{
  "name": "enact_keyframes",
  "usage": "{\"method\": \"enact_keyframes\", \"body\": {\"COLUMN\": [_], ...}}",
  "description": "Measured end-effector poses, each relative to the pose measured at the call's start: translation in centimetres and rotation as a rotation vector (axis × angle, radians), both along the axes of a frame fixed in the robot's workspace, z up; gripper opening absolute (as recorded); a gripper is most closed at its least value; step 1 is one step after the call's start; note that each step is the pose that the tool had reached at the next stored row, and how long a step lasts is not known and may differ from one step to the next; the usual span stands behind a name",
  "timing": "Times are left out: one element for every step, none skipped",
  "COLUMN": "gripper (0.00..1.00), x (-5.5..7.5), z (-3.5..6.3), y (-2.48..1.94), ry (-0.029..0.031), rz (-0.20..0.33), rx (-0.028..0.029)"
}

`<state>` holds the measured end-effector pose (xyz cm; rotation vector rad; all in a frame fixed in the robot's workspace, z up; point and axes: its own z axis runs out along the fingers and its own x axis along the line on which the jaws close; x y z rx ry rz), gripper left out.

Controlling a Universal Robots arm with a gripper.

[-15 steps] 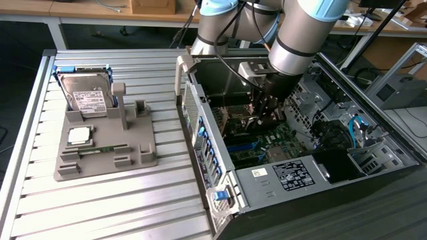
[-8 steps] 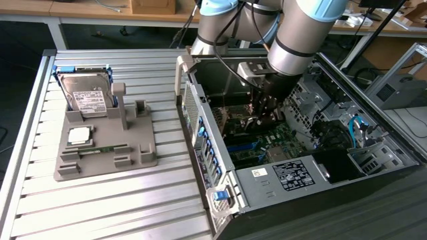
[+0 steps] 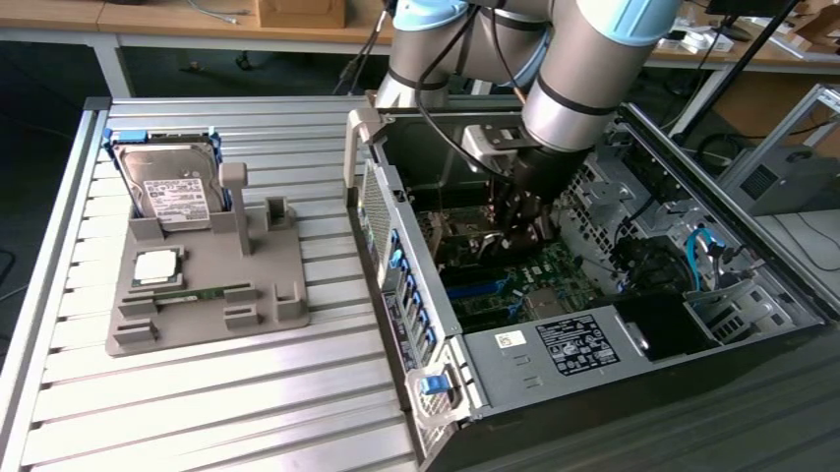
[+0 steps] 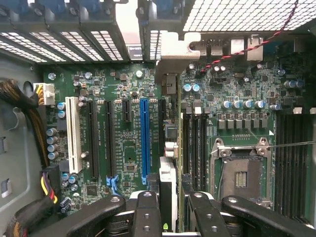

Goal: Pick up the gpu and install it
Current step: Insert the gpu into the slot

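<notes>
Black fingers point(image 4: 147, 212) of the tool point(image 4: 170, 200) sat closest to the wrist camera, clamped on the gpu point(image 4: 168, 173). The card was seen edge-on, held upright above the motherboard point(image 4: 123, 163), and its silver end bracket point(image 4: 170, 52) reached the perforated rear wall of the computer case point(image 3: 381, 197). It hung beside the blue slot point(image 4: 144, 138), on the side toward the empty processor socket point(image 4: 240, 173); whether it touched the board could not be told. A white slot point(image 4: 74, 133) lay further off. Fine white print covered the board, none of it readable. In the exterior view the arm point(image 3: 591, 69) reached down into the open case, where the power supply point(image 3: 571, 344) carried a black-and-white sticker and a small white one, their text too small to read. At the exterior view's left, a grey tray point(image 3: 282, 315) held a hard drive point(image 3: 171, 187) propped upright with an illegible white label, a processor chip point(image 3: 155, 265) and a narrow memory stick point(image 3: 197, 293). Tray and case stood on a slatted aluminium tabletop point(image 3: 197, 393). Behind it were wooden desks with a cardboard box point(image 3: 302, 12), cables, and a dark floor.
</notes>
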<state>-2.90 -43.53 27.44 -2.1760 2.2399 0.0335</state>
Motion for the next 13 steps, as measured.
{"method": "enact_keyframes", "body": {"gripper": [0.27, 0.27, 0.27, 0.27, 0.27, 0.27, 0.27, 0.27, 0.27, 0.27, 0.27, 0.27, 0.27], "x": [-0.1, -0.2, -0.3, -0.4, -0.5, -0.5, -0.6, -0.7, -0.8, -0.8, -0.9, -1.0, -1.0], "z": [-0.01, -0.01, -0.01, -0.01, -0.01, -0.01, -0.01, -0.01, -0.01, -0.01, -0.01, -0.01, -0.02], "y": [-0.19, -0.38, -0.57, -0.70, -0.79, -0.89, -1.02, -1.15, -1.29, -1.40, -1.51, -1.58, -1.64], "ry": [0.0000, 0.0001, 0.0001, 0.0001, 0.0000, 0.0000, -0.0001, -0.0002, -0.0002, -0.0002, -0.0002, -0.0003, -0.0003], "rz": [0.000, 0.000, 0.000, 0.000, 0.000, 0.000, 0.000, 0.000, 0.000, 0.000, 0.000, 0.000, 0.000], "rx": [0.0000, -0.0001, -0.0001, -0.0002, -0.0002, -0.0001, -0.0001, -0.0002, -0.0002, -0.0002, -0.0002, -0.0003, -0.0002]}}
